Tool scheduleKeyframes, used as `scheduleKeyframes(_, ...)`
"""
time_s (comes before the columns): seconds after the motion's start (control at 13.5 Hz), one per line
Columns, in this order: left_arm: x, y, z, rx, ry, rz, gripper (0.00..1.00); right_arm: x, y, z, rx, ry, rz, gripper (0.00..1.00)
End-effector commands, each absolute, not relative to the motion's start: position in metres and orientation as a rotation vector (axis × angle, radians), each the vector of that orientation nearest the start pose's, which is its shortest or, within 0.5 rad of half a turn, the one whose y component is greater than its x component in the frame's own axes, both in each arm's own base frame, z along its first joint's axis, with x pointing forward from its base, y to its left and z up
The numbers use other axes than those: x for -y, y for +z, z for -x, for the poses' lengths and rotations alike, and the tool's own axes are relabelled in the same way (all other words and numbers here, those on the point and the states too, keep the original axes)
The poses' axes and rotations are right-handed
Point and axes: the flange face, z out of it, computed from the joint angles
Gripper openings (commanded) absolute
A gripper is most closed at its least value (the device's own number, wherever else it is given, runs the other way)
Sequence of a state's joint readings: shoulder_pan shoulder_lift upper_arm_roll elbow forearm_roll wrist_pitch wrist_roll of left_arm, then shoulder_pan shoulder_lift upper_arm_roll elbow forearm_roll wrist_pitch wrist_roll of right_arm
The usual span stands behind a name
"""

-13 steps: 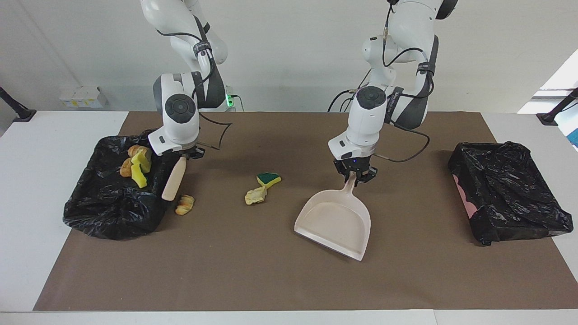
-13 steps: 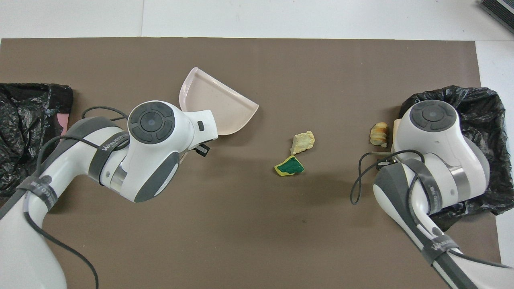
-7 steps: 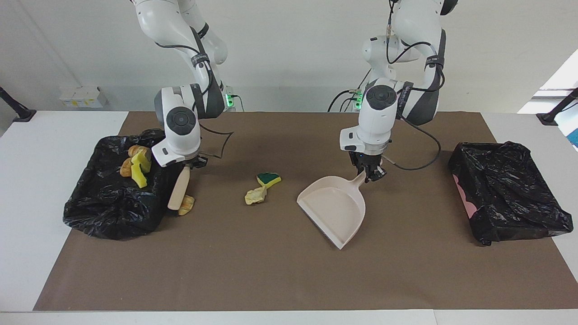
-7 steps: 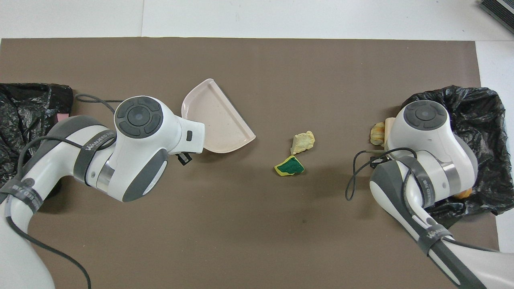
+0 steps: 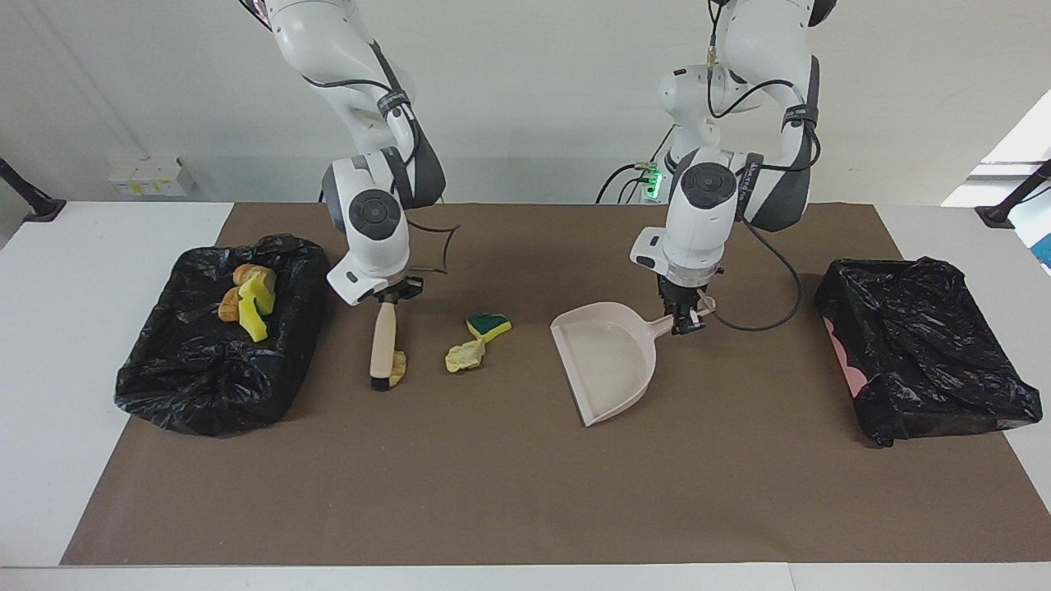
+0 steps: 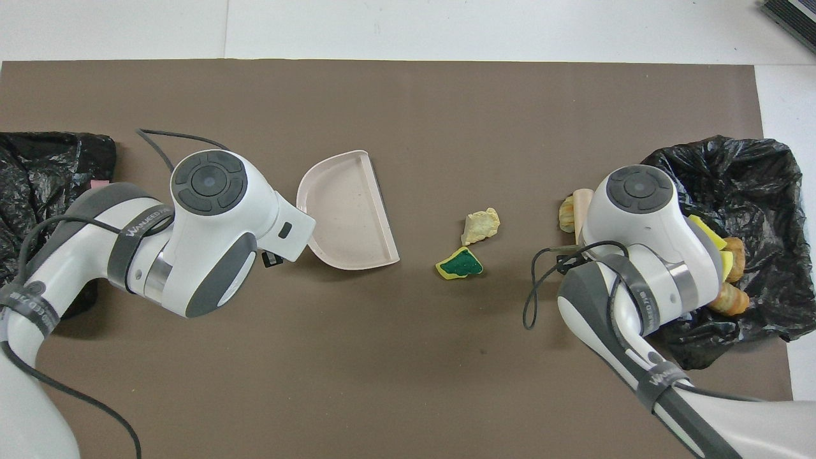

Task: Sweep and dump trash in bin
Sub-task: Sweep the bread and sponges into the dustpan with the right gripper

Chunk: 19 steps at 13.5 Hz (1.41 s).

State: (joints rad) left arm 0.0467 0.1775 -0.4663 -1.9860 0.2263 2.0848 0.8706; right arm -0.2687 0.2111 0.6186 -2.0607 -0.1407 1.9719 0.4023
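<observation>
Your right gripper (image 5: 392,294) is clamped on the brush (image 5: 382,341), bristles down against the pastry lump (image 5: 397,367). Your left gripper (image 5: 683,316) is closed on the dustpan (image 5: 606,361) handle, its mouth facing the brush. The paper wad (image 5: 464,355) and green-and-yellow sponge (image 5: 488,326) lie between them. Push toward the pan; the lump looks to be touching the bristles. Other bits sit in the black bag (image 5: 205,369).

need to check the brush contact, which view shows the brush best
The facing view: the whole brush shows, hanging from the right claw, bristles down against a pastry lump. In the overhead view the arm covers all but the handle's end.
</observation>
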Motion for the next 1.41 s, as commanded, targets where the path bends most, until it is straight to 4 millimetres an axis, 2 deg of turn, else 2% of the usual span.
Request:
scheduleKeyframes(0.0,0.215,0.376,-0.514,-1.989,0.167,2.258,0.01,-0.217,0.311,-0.519,-0.01,0.37,3.141,0.0)
scheduleKeyframes(0.07,0.218,0.368,-0.505,-2.004,0.189,2.247,0.01,-0.238,0.31,-0.52,-0.041,0.357,3.123,0.0)
scheduleKeyframes(0.15,0.221,0.367,-0.501,-2.012,0.176,2.233,0.01,-0.259,0.308,-0.52,-0.067,0.355,3.1,0.0)
scheduleKeyframes(0.3,0.221,0.365,-0.494,-2.013,0.163,2.222,0.01,-0.308,0.318,-0.513,-0.048,0.326,3.042,0.0)
scheduleKeyframes(0.45,0.221,0.365,-0.493,-2.011,0.15,2.221,0.01,-0.344,0.325,-0.501,-0.035,0.338,2.976,0.0)
scheduleKeyframes(0.67,0.221,0.365,-0.493,-2.01,0.146,2.222,0.0,-0.383,0.331,-0.477,0.001,0.382,2.91,0.0)
scheduleKeyframes(0.82,0.22,0.363,-0.491,-2.01,0.153,2.221,0.0,-0.407,0.345,-0.469,0.007,0.4,2.845,0.0)
scheduleKeyframes(0.89,0.22,0.363,-0.491,-2.012,0.154,2.219,0.0,-0.414,0.353,-0.469,0.003,0.391,2.833,0.0)
scheduleKeyframes(1.04,0.22,0.363,-0.492,-2.012,0.147,2.219,0.0,-0.408,0.363,-0.473,-0.003,0.393,2.837,0.0)
scheduleKeyframes(1.11,0.22,0.363,-0.492,-2.013,0.144,2.218,0.0,-0.399,0.367,-0.476,-0.017,0.412,2.85,0.0)
scheduleKeyframes(1.34,0.219,0.362,-0.492,-2.012,0.144,2.22,0.0,-0.347,0.369,-0.501,-0.093,0.468,2.895,0.0)
